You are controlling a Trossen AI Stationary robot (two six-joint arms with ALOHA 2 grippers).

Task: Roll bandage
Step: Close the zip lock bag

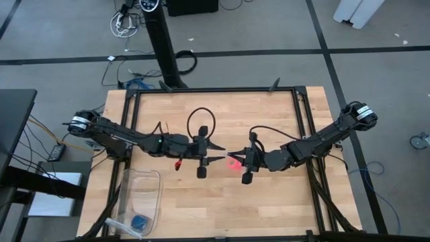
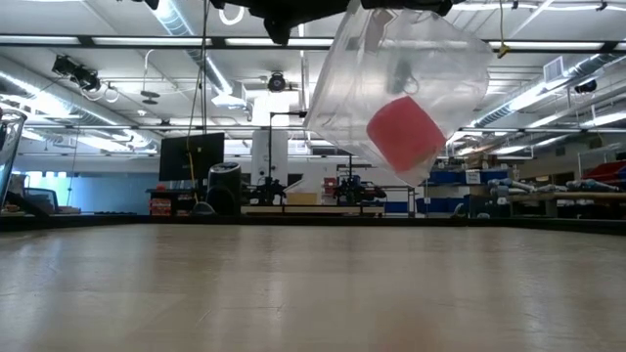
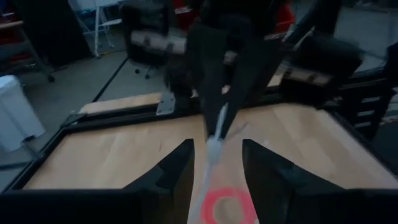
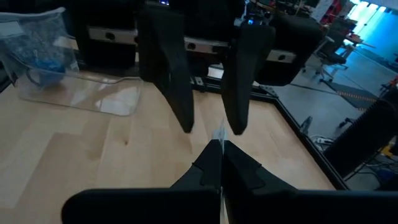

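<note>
Wooden table (image 1: pixel 269 208) is lying beneath both my arms, which are reaching inward and meeting at centre. My right gripper (image 4: pixel 221 155) is clenching a clear plastic bag's (image 2: pixel 411 68) edge, holding it aloft. My left gripper (image 3: pixel 214 163) is gaping around that bag. Rolled pink-red bandage (image 2: pixel 404 132) is sitting inside.

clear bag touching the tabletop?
Apart. The low view shows the clear bag, bandage inside, hanging with a plain gap above the table.
</note>
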